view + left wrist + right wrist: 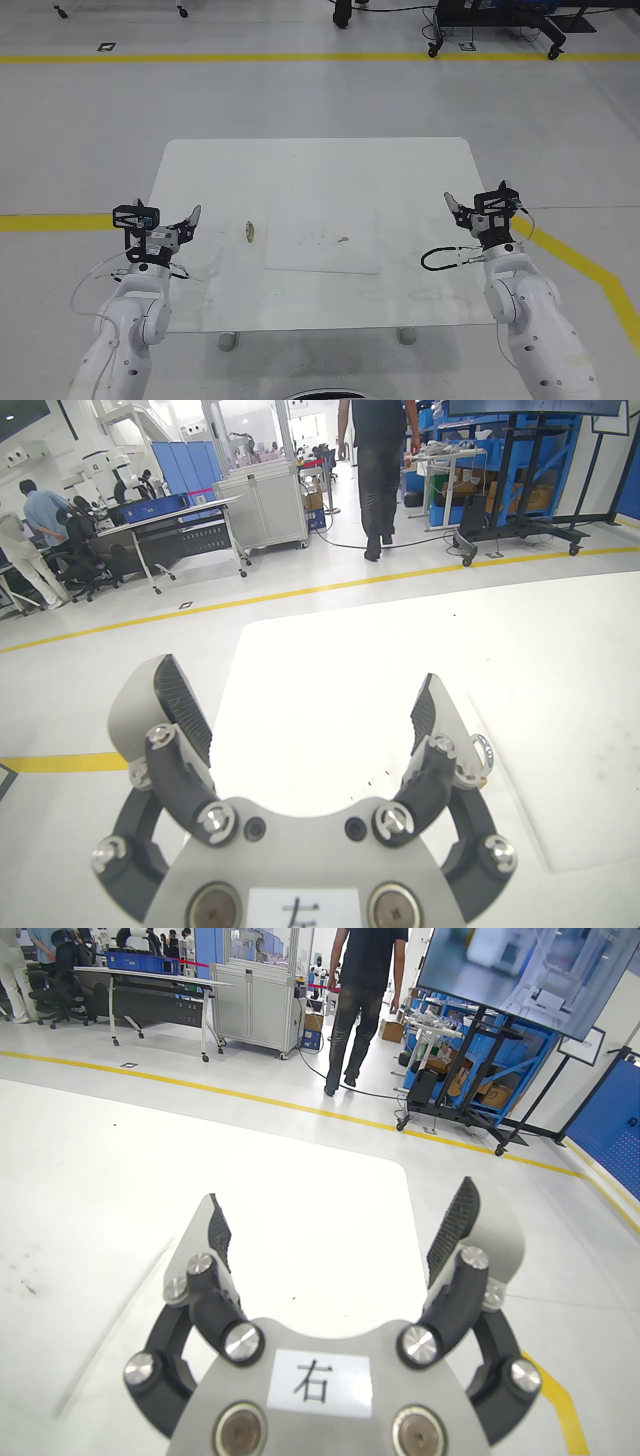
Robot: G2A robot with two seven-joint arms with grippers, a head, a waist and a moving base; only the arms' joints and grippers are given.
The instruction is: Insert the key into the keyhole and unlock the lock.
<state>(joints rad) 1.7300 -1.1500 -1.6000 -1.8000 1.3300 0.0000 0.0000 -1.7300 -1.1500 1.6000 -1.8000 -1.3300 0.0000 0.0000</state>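
Observation:
A small brass lock (250,231) lies on the left part of the white table (320,165). In the left wrist view its silver shackle (484,750) peeks out from behind one finger. A tiny pale object, likely the key (343,240), rests near the table's middle on a thin clear mat (323,250). My left gripper (170,217) (300,690) hovers open over the table's left edge, a short way left of the lock. Over the right edge, far from both objects, my right gripper (474,202) (345,1223) is open and holds nothing.
A black cable loop (440,260) sticks out over the table from the right arm's wrist. Yellow floor tape (320,57) runs beyond the table's far edge. The far half of the table is bare.

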